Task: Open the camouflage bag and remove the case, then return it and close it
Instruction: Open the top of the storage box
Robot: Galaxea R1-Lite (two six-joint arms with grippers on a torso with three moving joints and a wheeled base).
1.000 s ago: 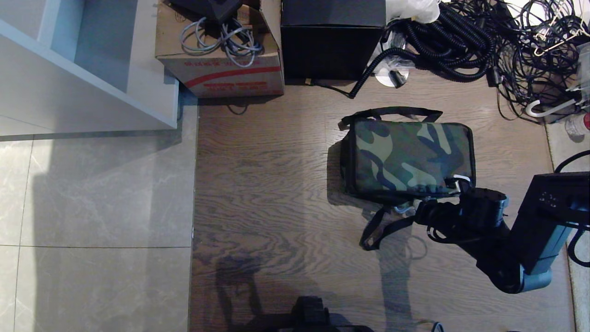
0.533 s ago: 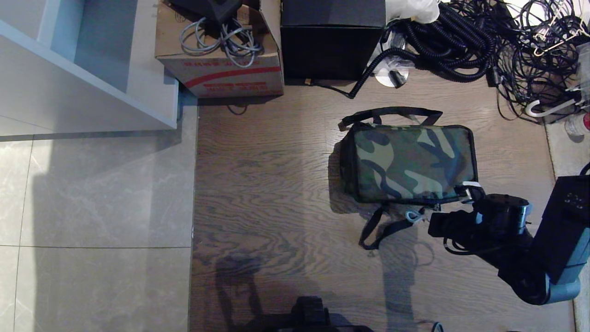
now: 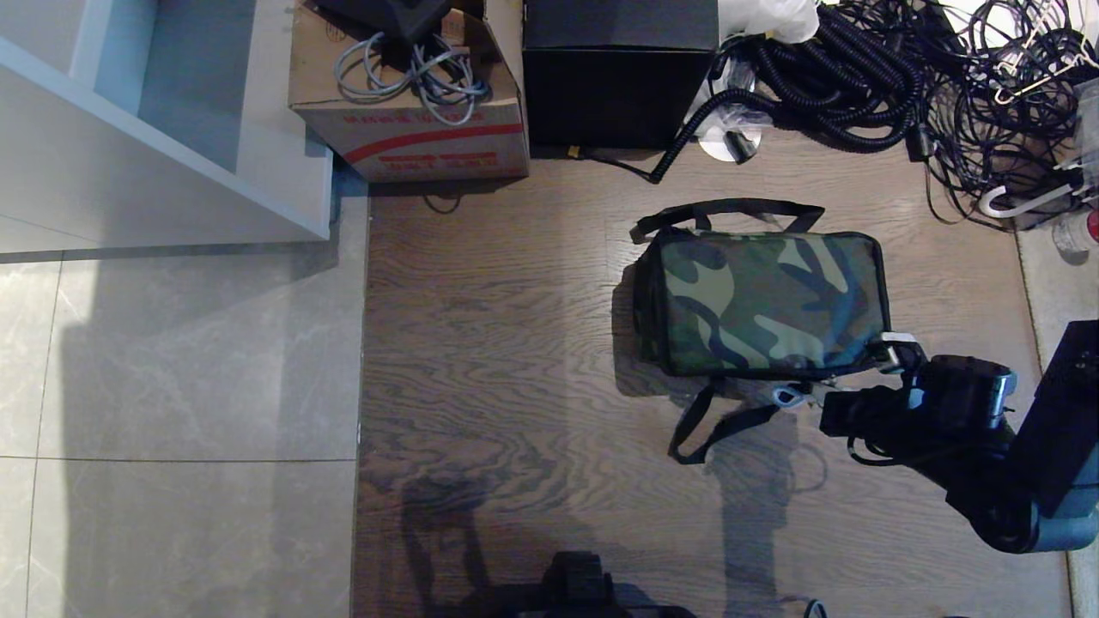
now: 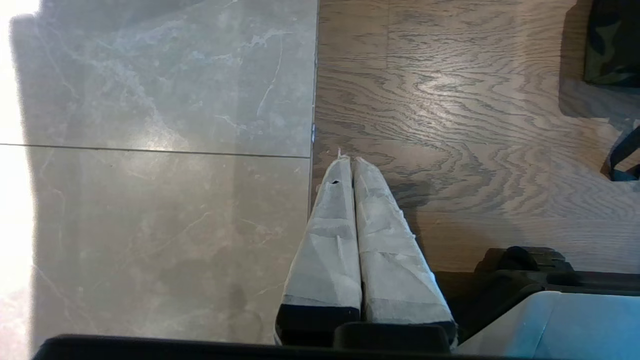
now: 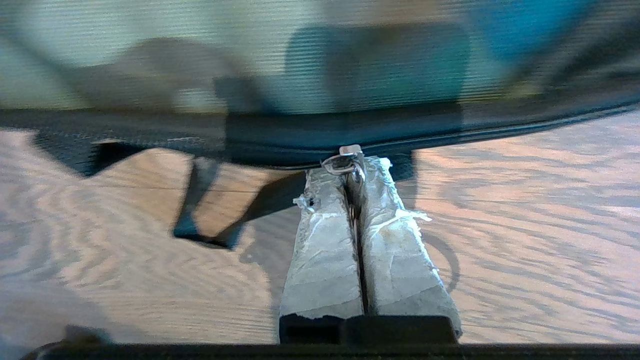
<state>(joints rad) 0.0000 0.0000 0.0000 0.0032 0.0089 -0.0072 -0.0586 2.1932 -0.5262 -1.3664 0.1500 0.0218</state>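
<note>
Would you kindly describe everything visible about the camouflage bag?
The camouflage bag is a soft rectangular fabric case in green, brown, black and tan with black edging. It lies flat on the wooden floor, looking closed, black straps trailing at both long sides. The right gripper pinches its pale zipper pull at the near right corner.

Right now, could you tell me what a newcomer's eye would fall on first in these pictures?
The camouflage bag lying on the wooden floor stands out first, right of centre. At its near right corner the right gripper is shut on the metal zipper pull. Beyond the bag, a tangle of black cables fills the far right, beside a black box.
</note>
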